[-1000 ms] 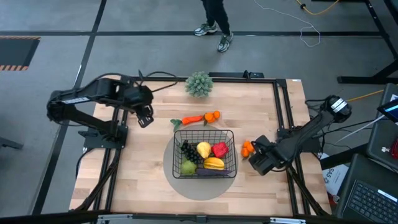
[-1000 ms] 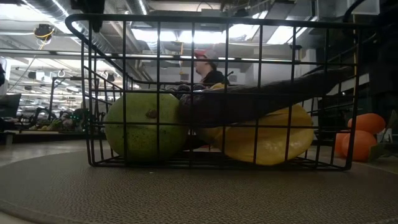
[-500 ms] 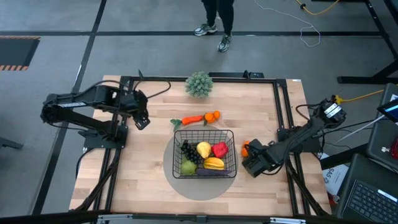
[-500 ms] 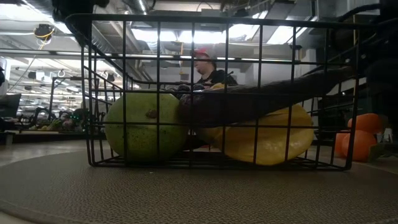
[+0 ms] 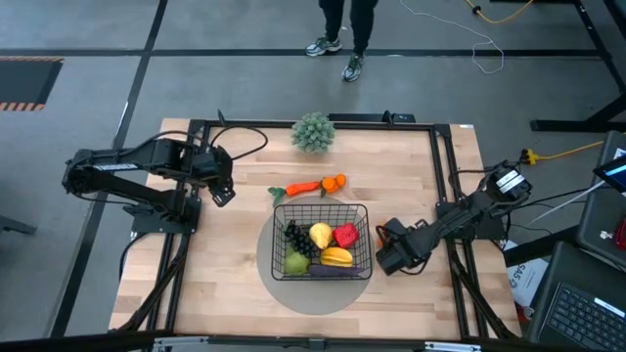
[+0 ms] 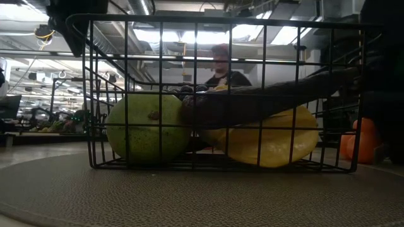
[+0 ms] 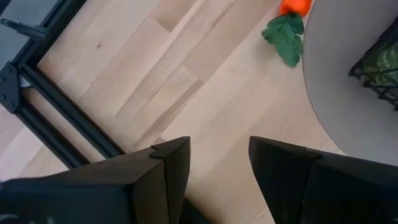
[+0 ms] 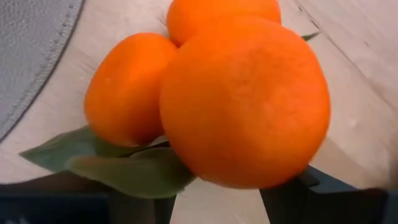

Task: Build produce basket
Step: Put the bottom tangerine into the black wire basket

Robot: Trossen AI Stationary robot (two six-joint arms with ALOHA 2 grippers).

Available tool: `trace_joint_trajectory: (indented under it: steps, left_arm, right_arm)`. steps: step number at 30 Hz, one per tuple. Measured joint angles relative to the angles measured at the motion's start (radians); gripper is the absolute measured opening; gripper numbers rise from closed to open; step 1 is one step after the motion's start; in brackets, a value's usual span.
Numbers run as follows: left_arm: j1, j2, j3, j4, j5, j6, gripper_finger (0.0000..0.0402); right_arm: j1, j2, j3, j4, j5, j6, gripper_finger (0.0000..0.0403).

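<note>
Oranges point(image 8: 230, 93) lie on the table directly ahead of the right gripper point(image 5: 386, 259), jaws apart for approach; basket point(image 5: 322, 241) stands just beside it. Left gripper point(image 7: 219, 168) waits spread, well apart.

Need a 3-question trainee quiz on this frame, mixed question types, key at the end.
1. True or false: the carrot lies inside the basket.
2. Which hand is at the oranges? A) left B) right C) neither
3. What stands at the table's far edge, beyond the carrot?

Key:
1. False. It lies on the wood beyond the basket.
2. B. The right hand is at the oranges beside the mat, fingers open on either side of them; the left hand hovers open over bare wood.
3. A spiky green ball plant.
</note>
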State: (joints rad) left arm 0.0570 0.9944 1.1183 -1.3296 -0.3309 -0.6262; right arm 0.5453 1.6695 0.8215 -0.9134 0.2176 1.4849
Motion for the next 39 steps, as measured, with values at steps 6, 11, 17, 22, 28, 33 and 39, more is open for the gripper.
trace_joint_trajectory:
  steps: [6,11,17,22,28,33,39]
  left_arm:
    - [0.000,0.000,0.000,0.000,0.000,0.000,0.0151]
    - [0.000,0.000,0.000,0.000,0.000,0.000,0.0151]
    - [0.000,0.000,0.000,0.000,0.000,0.000,0.0151]
    - [0.000,0.000,0.000,0.000,-0.001,0.000,0.0151]
    - [0.000,0.000,0.000,-0.001,-0.001,0.000,0.0151]
    - [0.000,0.000,0.000,0.000,0.000,0.000,0.0151]
    - [0.000,0.000,0.001,-0.001,-0.001,0.005,0.0151]
  right_arm:
    - [-0.013,0.002,-0.002,0.011,-0.008,-0.028,0.0155]
    - [-0.022,0.003,-0.002,0.038,-0.017,-0.028,0.0103]
    - [-0.027,0.004,-0.003,0.063,-0.019,-0.025,0.0035]
    - [-0.027,0.004,-0.003,0.065,-0.015,-0.024,0.0004]
    - [-0.030,0.011,0.067,-0.115,-0.024,-0.026,0.0001]
    - [-0.023,0.009,0.192,-0.348,-0.026,-0.025,0.0000]
    - [-0.006,0.007,0.356,-0.668,0.040,0.012,0.0000]
